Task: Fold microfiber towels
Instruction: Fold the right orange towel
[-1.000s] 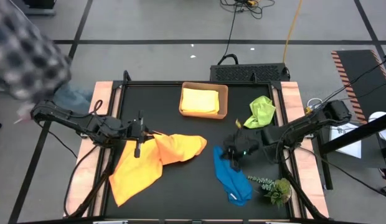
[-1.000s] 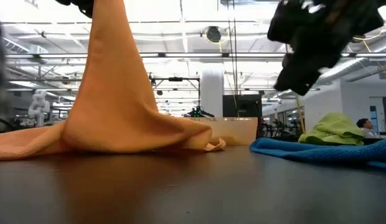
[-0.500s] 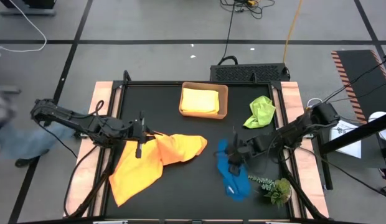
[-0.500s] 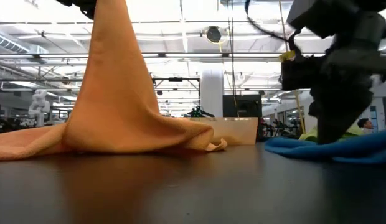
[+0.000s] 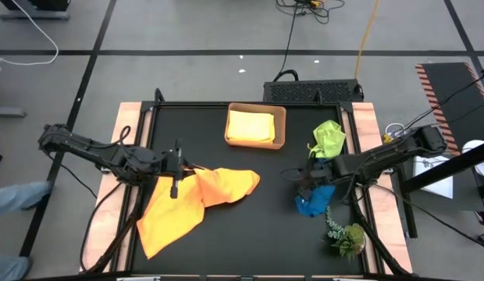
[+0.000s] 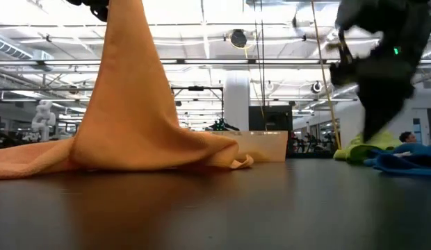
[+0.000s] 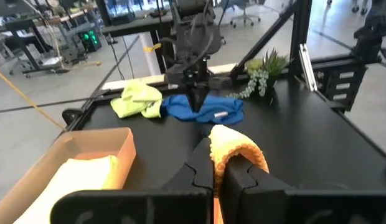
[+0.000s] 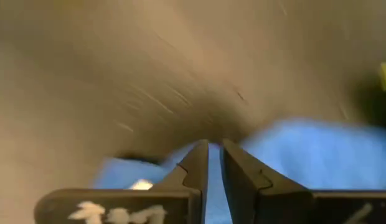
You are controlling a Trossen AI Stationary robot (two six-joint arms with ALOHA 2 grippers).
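We look down on a black rectangular table (image 5: 226, 234) with pale wooden side rails. The largest thing on it is a big orange microfiber towel (image 5: 187, 203), spread over the left half, with one corner pulled up into a tall peak. The left gripper (image 5: 182, 165) pinches that corner — from its wrist camera we see the orange cloth squeezed between two closed dark fingers (image 7: 199, 171), and from table height the cloth hangs in a cone from above.

At the far middle edge sits a shallow tan rectangular tray (image 5: 279, 125) with a folded yellow microfiber towel (image 5: 250, 126) lying inside it.

On the right half we find a crumpled blue microfiber towel (image 5: 314, 200), bunched into a small heap just under the right gripper (image 5: 308, 183). Its fingers (image 8: 240, 171) stand narrowly apart with blue cloth right at their tips; we cannot tell whether they grip it.

A lime green microfiber towel (image 5: 328, 137) lies crumpled near the right rail, just beyond the blue one.

Smallest — a leafy green plant sprig (image 5: 347, 236) at the near right corner.
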